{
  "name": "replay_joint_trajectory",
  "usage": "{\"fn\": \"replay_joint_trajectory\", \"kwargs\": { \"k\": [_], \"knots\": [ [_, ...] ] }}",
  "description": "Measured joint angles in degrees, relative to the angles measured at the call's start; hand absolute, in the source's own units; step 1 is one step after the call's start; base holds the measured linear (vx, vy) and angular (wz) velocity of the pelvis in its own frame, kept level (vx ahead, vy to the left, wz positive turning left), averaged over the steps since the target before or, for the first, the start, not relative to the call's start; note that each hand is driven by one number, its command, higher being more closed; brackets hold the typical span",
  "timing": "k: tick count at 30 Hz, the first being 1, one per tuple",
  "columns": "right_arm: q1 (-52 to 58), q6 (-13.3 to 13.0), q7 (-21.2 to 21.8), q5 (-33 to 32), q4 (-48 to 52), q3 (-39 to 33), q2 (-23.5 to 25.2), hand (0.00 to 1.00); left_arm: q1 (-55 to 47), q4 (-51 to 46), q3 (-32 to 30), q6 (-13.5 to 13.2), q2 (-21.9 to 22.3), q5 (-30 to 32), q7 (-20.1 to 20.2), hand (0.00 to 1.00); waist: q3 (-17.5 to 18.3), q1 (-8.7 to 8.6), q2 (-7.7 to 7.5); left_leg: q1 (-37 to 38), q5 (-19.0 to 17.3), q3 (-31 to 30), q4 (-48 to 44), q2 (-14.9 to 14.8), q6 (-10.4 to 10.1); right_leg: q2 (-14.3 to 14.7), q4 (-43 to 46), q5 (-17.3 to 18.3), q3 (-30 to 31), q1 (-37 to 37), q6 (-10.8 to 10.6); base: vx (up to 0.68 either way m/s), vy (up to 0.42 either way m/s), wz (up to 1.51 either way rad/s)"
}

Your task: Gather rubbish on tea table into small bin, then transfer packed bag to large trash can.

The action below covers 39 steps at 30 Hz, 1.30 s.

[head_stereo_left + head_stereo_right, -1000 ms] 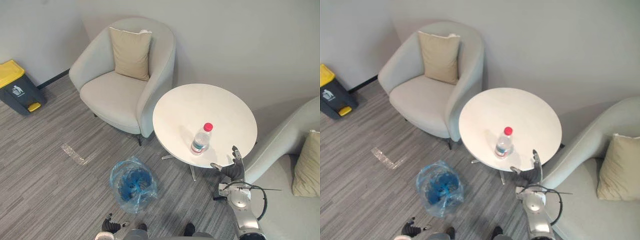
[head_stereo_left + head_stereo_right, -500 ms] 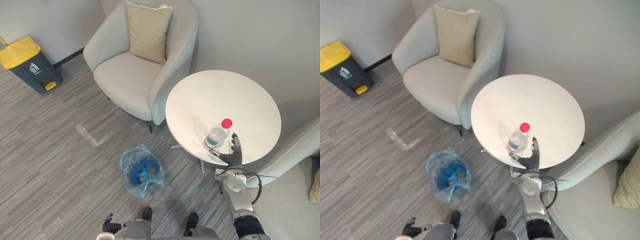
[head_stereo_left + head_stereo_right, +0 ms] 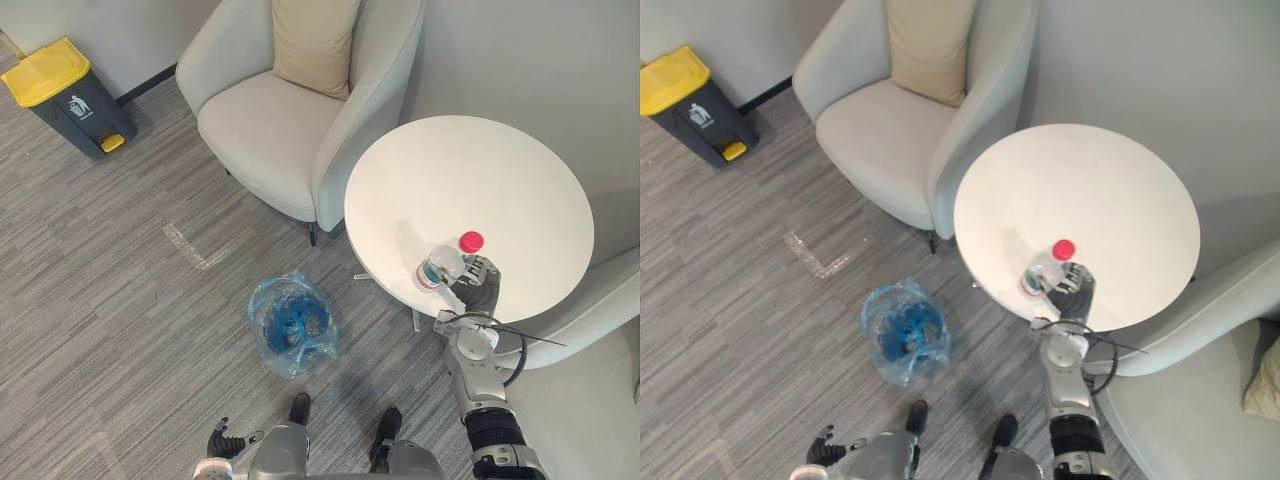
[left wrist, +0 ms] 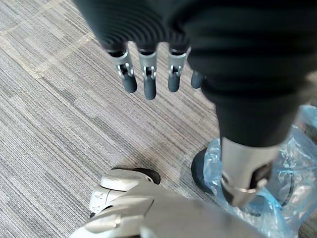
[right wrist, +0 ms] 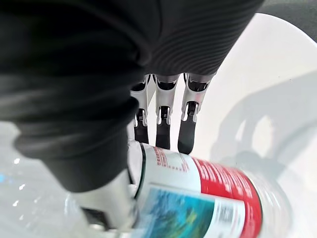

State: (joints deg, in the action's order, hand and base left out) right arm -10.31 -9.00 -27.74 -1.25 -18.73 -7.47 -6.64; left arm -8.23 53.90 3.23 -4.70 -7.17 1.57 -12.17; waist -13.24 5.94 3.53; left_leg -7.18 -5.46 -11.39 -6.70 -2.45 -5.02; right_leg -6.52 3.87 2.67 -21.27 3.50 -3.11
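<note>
The left hand (image 4: 198, 44) hung above the floor, its dark ribbed cover nearest the camera. The silver fingers (image 4: 146, 74) pointed down in a loose, fairly straight row, holding nothing, with the thumb (image 4: 242, 173) set apart from them. Beneath lay a grey striped carpet (image 4: 59, 129), with a pale strip of tape (image 4: 54, 62) running across it. A crumpled, clear blue plastic bag (image 4: 297, 144) sat on the carpet behind the thumb, well apart from the fingertips.
</note>
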Motion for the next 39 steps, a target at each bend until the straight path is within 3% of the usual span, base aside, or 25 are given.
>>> {"fn": "replay_joint_trajectory", "kwargs": {
  "k": [8,15,19,22,33,39],
  "knots": [
    [0.4,0.0,0.3,-1.3,0.5,-2.3,-0.2,1.00,-0.2,-0.2,0.0,0.0,0.0,-0.8,0.1,0.00,0.0,-0.01,0.01,0.3,0.0,0.1,0.0,0.0,0.0,0.0,0.0,-0.1,0.2,-0.2,0.0,0.00,0.000,0.00],
    [6.7,-0.4,3.2,-0.8,10.2,-2.4,-0.1,1.00,-0.3,0.6,0.0,0.0,-0.1,-0.6,0.4,0.00,0.2,-0.76,-0.13,2.5,0.0,0.6,0.8,0.1,0.0,0.1,-0.6,-0.6,1.8,-1.7,-0.2,-0.01,0.013,-0.06],
    [11.9,-0.7,5.2,2.9,15.6,-0.1,0.0,1.00,-0.3,1.4,0.0,0.1,-0.2,0.0,1.1,0.00,0.3,-1.85,-0.19,4.0,0.3,1.5,1.9,0.1,0.4,0.4,-3.3,-2.3,3.1,-3.3,-0.3,-0.03,0.018,-0.16],
    [16.6,-1.0,6.7,4.6,19.2,1.9,0.9,1.00,-0.9,2.2,0.1,0.2,-0.6,0.6,1.2,0.00,2.4,-2.79,-0.90,4.6,0.3,1.7,2.7,0.1,0.4,0.6,-4.3,-2.9,3.6,-3.7,-0.4,-0.02,0.014,-0.08],
    [26.9,-1.9,9.9,12.7,26.2,8.4,2.2,1.00,-1.5,3.1,2.8,0.4,-1.7,1.8,1.1,0.00,6.6,-3.42,-1.95,7.5,0.8,3.3,5.2,-0.1,0.6,0.8,-6.0,-3.5,5.9,-5.6,-0.7,-0.02,0.010,-0.07],
    [28.4,-2.1,10.3,15.1,27.2,9.0,2.1,1.00,-1.6,3.2,4.6,0.4,-2.5,2.4,1.1,0.00,7.1,-3.86,-2.31,9.7,0.8,3.4,5.8,-0.2,0.6,0.9,-6.1,-3.4,6.2,-7.5,-0.8,0.01,0.005,-0.03]
  ]
}}
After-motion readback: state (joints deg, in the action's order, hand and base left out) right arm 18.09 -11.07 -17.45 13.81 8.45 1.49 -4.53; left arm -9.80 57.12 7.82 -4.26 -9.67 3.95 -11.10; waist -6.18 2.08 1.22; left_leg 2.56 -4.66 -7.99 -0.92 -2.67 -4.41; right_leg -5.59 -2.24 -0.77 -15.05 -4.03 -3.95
